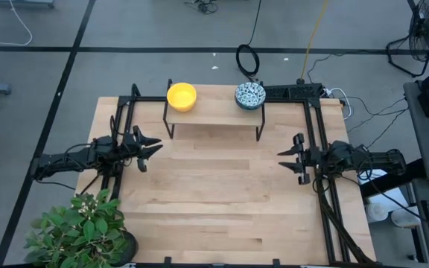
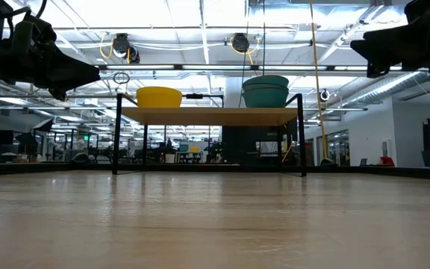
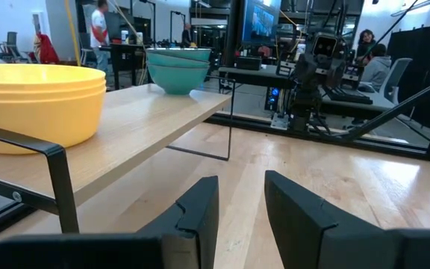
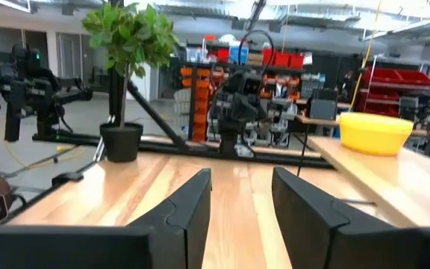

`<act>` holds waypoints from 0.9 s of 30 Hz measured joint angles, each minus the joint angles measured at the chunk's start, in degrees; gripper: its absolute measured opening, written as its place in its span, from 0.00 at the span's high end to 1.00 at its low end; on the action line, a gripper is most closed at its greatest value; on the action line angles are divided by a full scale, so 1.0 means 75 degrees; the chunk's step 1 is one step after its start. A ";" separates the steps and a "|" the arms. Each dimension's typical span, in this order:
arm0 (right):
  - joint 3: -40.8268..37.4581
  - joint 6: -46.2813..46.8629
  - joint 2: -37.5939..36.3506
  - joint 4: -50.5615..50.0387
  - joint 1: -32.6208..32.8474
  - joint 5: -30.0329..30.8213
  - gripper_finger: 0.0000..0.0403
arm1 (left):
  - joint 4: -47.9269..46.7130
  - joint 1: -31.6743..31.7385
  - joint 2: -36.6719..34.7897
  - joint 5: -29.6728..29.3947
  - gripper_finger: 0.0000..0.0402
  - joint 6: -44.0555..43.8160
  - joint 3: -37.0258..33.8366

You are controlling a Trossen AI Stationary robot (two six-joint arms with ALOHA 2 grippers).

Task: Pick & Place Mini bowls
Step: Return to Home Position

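Yellow bowls sit nested in one stack [image 1: 182, 96] at the left end of the shelf [image 1: 214, 115], in the upper middle of the high view. The patterned blue bowls form a second stack [image 1: 250, 94] at the shelf's right end, well apart from the first. In the left wrist view the yellow stack [image 3: 36, 104] shows layered rims, seemingly three. The blue stack [image 3: 178, 67], teal on its outside, shows at least two, and its exact count is hard to read. No bowl shows on the table [image 1: 222, 201] in front of the shelf, so the placing looks not yet begun. As I judge it, the work is still ahead for the arms.

Both tools are well apart from the bowls. The left gripper [image 1: 155, 147] hangs at middle left of the high view, just inside the table's left edge and pointing inward. In the frame it is below and a little left of the yellow stack. Its wrist view shows the left gripper [image 3: 241, 187] moderately parted with nothing between the fingers. The right gripper [image 1: 285, 158] mirrors it at middle right, below and right of the blue stack. It too is parted and empty in its own view [image 4: 241, 175], with the yellow stack [image 4: 375, 133] far off on the shelf.

A plant [image 1: 77, 227] stands at lower left of the high view, near the left arm.
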 joint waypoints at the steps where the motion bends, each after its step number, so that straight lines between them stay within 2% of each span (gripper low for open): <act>1: -0.0023 0.0000 0.0003 -0.0048 -0.0002 0.0000 0.68 | 0.0000 0.0000 0.0000 0.0000 0.72 0.0000 0.0000; 7: -0.0348 0.0030 -0.0005 0.0307 0.0001 0.0041 0.68 | 0.0000 0.0000 0.0000 0.0000 0.72 0.0000 0.0000; 27: -0.0398 0.0270 0.0003 -0.0079 0.0001 0.0198 0.68 | -0.0002 -0.0003 0.0000 -0.0001 0.72 0.0000 0.0000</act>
